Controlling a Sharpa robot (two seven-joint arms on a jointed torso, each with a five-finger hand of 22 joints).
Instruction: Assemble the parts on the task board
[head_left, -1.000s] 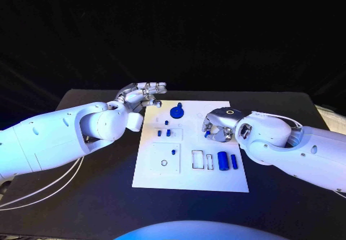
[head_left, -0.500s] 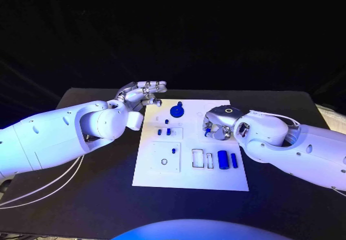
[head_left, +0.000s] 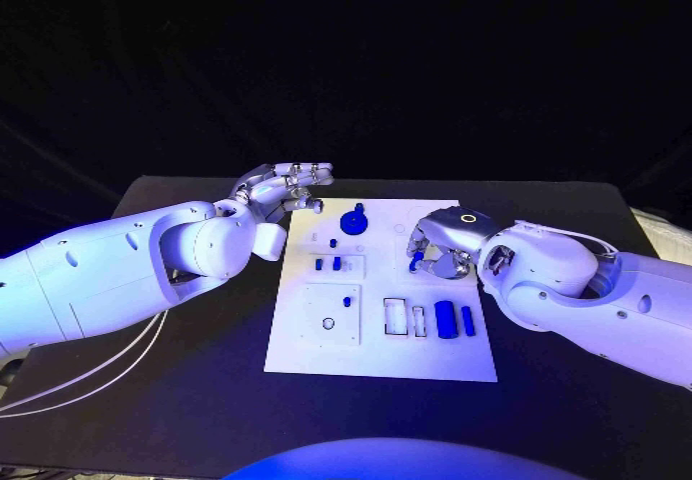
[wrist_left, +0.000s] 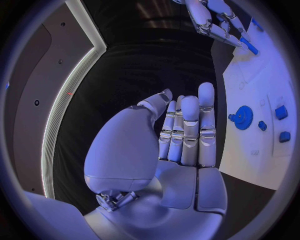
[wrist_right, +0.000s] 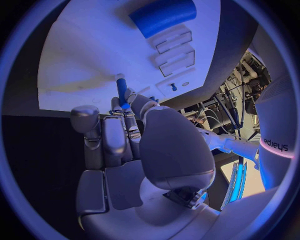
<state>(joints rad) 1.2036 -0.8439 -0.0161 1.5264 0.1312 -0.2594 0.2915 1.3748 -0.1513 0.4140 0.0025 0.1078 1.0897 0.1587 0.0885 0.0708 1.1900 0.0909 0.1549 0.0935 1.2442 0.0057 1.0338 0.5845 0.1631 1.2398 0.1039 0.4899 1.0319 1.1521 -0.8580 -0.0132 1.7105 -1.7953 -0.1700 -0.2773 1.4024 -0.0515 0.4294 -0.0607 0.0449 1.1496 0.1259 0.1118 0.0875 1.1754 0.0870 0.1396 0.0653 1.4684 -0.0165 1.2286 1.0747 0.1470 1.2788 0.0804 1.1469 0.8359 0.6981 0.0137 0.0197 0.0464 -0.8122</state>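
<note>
Right hand (head_left: 440, 245) over the board (head_left: 382, 350), fingers (wrist_right: 125, 107) pinching a blue pin (wrist_right: 121, 90). Left hand (head_left: 281, 185) beside the board's far corner, fingers straight, holding nothing; gear (head_left: 358, 221) near them.

— How many boards and hands?
— One task board (head_left: 378, 352), two hands: left hand (head_left: 284, 186), right hand (head_left: 443, 244).
— Blue gears?
— One blue gear (head_left: 358, 221) (other small blue pieces are too tiny to count reliably).
</note>
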